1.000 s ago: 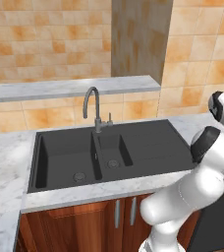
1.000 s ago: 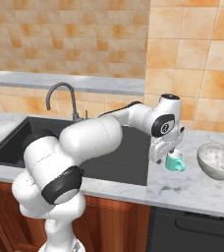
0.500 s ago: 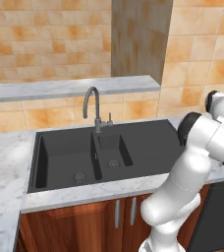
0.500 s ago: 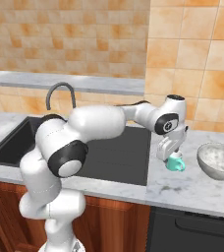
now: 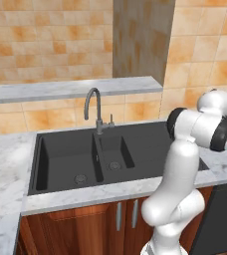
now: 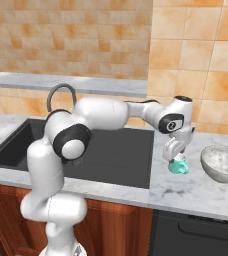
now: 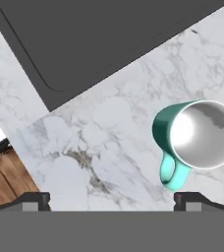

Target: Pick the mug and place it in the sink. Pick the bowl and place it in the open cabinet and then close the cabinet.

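From the left base, the sink [image 5: 85, 157] is seen free of dishes; the mug is not yet delivered.

From the right base, the gripper [image 6: 174, 156] is held just above the mug [image 6: 178, 167], on the counter [image 6: 196, 192] between sink and bowl [image 6: 224, 162].

In the hand view, the fingertips [image 7: 33, 201] are spread wide, with nothing held, and the mug [image 7: 197, 138] lies off-centre toward one finger. If descent is made uncorrected, the rim could be struck and the mug tipped or pushed.

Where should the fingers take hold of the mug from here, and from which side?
Judging by its pose, grip the mug across its rim, coming straight down from above. It stands upright on the marble counter beside the sink, its mouth open to the hand camera. Its loop handle juts sideways, so set the open gripper across the round wall, clear of the handle.
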